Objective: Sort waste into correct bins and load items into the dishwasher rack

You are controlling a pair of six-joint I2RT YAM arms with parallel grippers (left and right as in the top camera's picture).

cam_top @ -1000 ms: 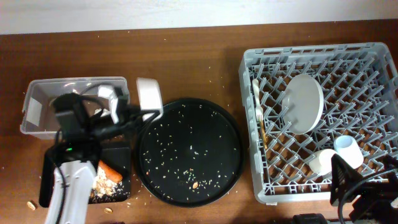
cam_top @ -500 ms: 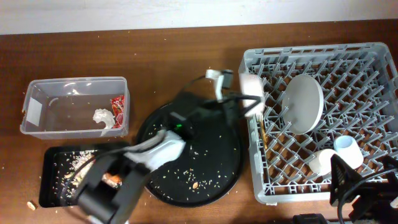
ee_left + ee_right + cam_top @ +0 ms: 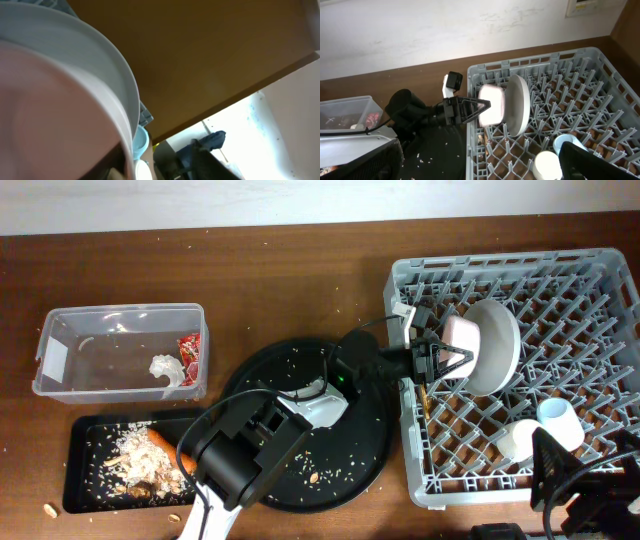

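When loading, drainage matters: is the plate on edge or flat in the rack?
On edge, leaning: the right wrist view shows the plate thin, between rack pegs.

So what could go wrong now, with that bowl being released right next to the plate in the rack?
The left gripper is releasing the white bowl close beside the standing plate; pushing further could knock the plate over. If released before it sits between the pegs of the rack, the bowl might tip or fall.

Overhead: straight down, whole table (image 3: 300, 270). Left wrist: very near, filled by white bowl (image 3: 40, 110) and plate (image 3: 100, 60). Right wrist: oblique across dishwasher rack (image 3: 580, 85), same bowl and plate mid-frame.
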